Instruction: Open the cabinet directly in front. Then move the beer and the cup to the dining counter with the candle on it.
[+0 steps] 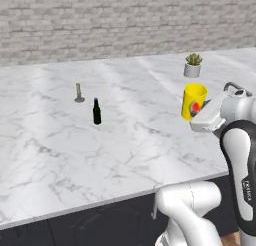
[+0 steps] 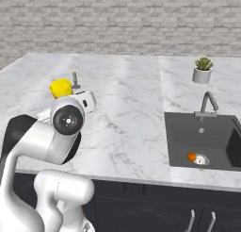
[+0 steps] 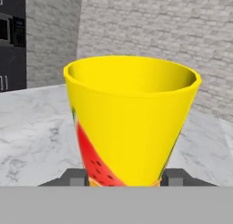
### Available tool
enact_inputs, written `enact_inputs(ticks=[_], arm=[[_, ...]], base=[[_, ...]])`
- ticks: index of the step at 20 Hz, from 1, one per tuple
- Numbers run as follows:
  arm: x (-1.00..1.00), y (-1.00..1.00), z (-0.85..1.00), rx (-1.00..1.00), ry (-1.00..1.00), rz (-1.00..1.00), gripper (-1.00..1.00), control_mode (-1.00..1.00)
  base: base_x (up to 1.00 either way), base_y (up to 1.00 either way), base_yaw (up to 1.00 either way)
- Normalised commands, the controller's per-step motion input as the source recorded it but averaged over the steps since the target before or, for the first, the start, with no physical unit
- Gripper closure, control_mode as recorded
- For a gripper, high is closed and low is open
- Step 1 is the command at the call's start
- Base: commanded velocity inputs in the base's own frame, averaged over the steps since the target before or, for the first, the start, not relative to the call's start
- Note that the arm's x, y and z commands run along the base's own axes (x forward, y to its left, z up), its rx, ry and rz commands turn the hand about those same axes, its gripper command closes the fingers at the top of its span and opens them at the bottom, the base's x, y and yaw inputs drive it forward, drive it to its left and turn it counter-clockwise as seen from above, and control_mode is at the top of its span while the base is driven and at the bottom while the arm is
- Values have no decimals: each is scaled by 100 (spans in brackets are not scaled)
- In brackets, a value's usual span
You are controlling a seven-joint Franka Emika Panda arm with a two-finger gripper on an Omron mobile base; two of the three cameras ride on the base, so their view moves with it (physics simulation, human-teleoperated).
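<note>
Closed on the cup point(image 3: 129, 123) with the gripper point(image 3: 125, 178), one dark fingertip point(image 3: 75, 176) at each side of the narrow base, rim upward. In the left base view, at the right of the frame, over the near right part of the dining counter point(image 1: 50, 155). Resting on the marble or just above it: impossible to tell. Beer point(image 1: 97, 111) upright left of centre, candle point(image 1: 79, 93) just above and left of it, potted plant point(image 1: 193, 65) in the upper right.

Likeliest to go wrong first: a slip. Held very low on a tapered wall, with most of the height above the pads, so liable to tip or slide up out of the grip on any quick swing or hard stop. If released above the surface, apt to bounce, topple and roll on the smooth marble. If pressed down too far, apt to jam or kick out sideways. If set too close to the lower edge of the top, at risk of falling off. If carried far toward the left of the frame, at risk of clipping the beer or the thin candle, both narrow and easy to knock over. Well apart from both at present, so little risk there.
</note>
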Motion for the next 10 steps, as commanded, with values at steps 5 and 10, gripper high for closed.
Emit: enact_inputs(ticks=[5, 10], arm=[[0, 0, 0, 0, 0, 0, 100, 100], [0, 0, 0, 0, 0, 0, 100, 100]], base=[[-20, 78, 1], [3, 100, 0]])
